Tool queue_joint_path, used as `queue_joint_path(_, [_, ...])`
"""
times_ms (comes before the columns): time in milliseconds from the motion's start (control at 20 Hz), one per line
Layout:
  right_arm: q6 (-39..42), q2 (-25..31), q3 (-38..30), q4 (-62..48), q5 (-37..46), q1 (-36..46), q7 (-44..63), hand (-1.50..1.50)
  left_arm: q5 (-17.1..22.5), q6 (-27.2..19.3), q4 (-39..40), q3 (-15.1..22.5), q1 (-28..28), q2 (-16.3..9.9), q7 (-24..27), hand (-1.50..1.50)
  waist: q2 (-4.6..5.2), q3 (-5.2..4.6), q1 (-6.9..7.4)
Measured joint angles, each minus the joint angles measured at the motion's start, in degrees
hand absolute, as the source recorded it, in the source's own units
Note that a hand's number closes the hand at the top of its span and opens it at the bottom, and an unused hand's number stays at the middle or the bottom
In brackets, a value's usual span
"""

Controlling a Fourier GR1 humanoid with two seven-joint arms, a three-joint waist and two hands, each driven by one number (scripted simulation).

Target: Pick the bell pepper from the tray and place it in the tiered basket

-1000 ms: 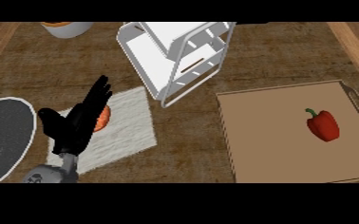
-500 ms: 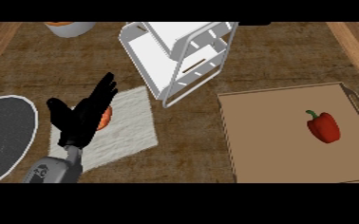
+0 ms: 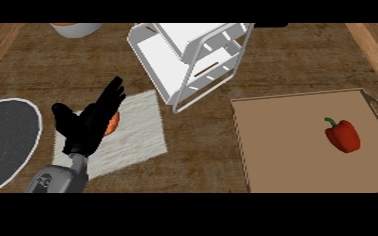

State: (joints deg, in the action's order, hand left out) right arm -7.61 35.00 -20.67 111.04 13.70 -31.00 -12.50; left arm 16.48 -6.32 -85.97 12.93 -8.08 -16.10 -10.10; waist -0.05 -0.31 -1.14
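Observation:
A red bell pepper (image 3: 343, 135) with a green stem lies on the brown tray (image 3: 288, 145) at the right. The white tiered basket (image 3: 190, 60) stands at the upper middle of the counter. My left hand (image 3: 87, 125) is at the lower left, open with fingers straight and pointing up, far from the pepper. It hovers over a white cloth and partly hides an orange thing. My right hand does not show.
A white cloth (image 3: 136, 130) lies under the left hand with an orange object (image 3: 113, 123) on it. A dark round plate with a white rim (image 3: 13, 135) sits at the left edge. A white bowl (image 3: 74, 28) with orange contents stands at the top left.
The left hand and forearm have drifted slightly to the right and up over the cloth. The pepper, tray and basket have not moved.

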Motion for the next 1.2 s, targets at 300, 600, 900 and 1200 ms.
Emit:
queue_joint_path(300, [1.58,-2.51,8.71,13.92,10.86,0.65,20.61,-1.5,-0.43,0.62,2.28,-0.4,-2.82,1.36,-0.59,0.0,0.17,0.13,0.88])
queue_joint_path(600, [3.44,-5.48,16.83,13.1,24.69,5.9,33.78,-1.5,-1.19,1.56,2.68,-0.88,-3.08,1.89,-0.66,0.0,0.19,0.22,1.4])
queue_joint_path(900, [6.17,-9.95,21.28,10.92,32.04,8.22,37.92,-1.5,-2.44,1.72,1.2,-1.74,-2.31,3.28,-1.92,0.0,0.07,0.29,1.16])
queue_joint_path(1200, [7.26,-13.22,21.62,5.74,35.99,10.65,37.44,-1.5,-3.41,3.1,1.4,-3.77,-2.76,4.17,-2.72,0.0,0.04,0.31,1.03])
